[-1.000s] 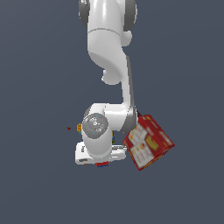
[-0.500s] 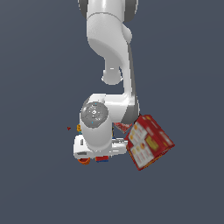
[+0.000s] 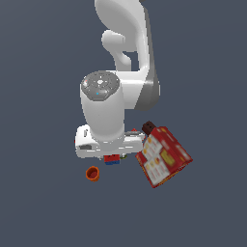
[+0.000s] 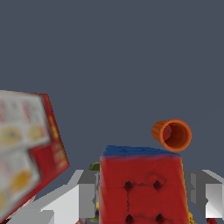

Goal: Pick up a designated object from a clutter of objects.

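The small cube sits between my jaws, which press its two side faces; its red dotted face fills the lower middle of the wrist view, blue face beyond. It looks rigid, light and smooth, so I judge flat, centred contact on opposite faces safest. The orange cup and big red-and-white box lie near.

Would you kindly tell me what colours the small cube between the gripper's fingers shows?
The small cube has a red face with dark dots and a blue face, clearest in the wrist view.
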Available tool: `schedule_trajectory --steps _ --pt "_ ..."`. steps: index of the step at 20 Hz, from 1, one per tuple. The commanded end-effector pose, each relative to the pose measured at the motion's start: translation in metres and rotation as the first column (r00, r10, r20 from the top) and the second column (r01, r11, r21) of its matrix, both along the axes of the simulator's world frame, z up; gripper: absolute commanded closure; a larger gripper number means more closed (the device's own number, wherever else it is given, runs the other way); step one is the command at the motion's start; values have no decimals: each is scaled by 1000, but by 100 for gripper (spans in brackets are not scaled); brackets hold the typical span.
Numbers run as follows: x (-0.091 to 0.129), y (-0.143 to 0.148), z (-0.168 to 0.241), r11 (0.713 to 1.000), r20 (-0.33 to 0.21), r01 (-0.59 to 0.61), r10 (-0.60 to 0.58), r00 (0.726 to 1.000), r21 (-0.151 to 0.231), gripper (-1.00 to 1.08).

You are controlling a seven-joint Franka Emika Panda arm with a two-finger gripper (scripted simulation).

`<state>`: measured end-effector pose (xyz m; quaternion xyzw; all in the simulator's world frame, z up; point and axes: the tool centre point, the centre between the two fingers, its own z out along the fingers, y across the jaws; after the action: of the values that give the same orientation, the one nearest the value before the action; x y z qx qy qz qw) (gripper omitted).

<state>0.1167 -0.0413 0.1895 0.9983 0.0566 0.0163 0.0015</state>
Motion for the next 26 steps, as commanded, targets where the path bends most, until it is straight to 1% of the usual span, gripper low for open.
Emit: schedule_trajectory --steps 1,9,15,20,26 --pt "-8 1 29 1000 -2 0 0 1000 0 108" --pt "-32 3 116 1000 -17 2 -2 1000 1 108" --pt "-44 4 168 1000 -25 3 -3 1000 1 108" --pt "-50 5 196 1000 -30 3 -3 1000 1 108" --pt "-52 5 212 1000 -32 3 -3 999 1 108"
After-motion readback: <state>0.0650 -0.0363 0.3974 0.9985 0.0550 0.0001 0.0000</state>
